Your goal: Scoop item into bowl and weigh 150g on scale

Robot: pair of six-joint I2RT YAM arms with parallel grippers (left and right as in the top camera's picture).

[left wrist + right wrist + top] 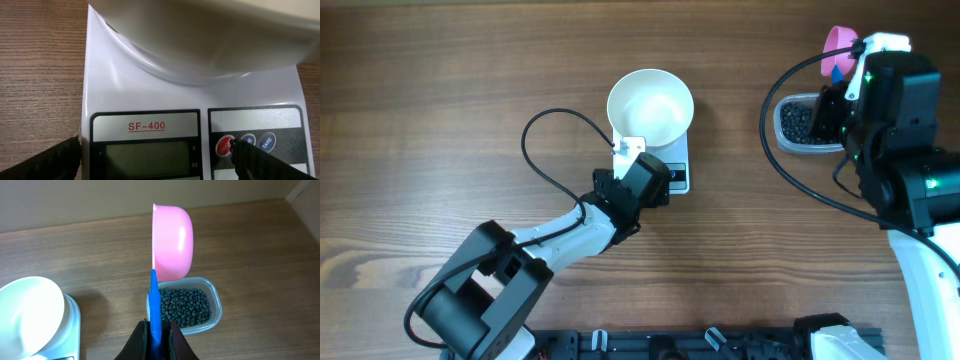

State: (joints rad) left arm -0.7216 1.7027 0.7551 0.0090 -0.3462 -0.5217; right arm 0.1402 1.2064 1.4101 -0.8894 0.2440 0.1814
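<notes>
The white bowl [650, 105] is set on the scale [680, 155], toward the far edge of the surface [440, 100] and about midway across it. The left gripper [630, 150] is held spread wide at the scale's front edge, its fingers [57, 160] seen on either side of the display [147, 157] (which appears blank, though only its upper part is shown). The right gripper [156, 332] is clamped on the blue handle [155, 295] of a pink scoop [172, 240], which is held on edge above a clear tub [215, 305]. The black beans [182, 305] are heaped in that tub, near the surface's right edge, well apart from the bowl.
</notes>
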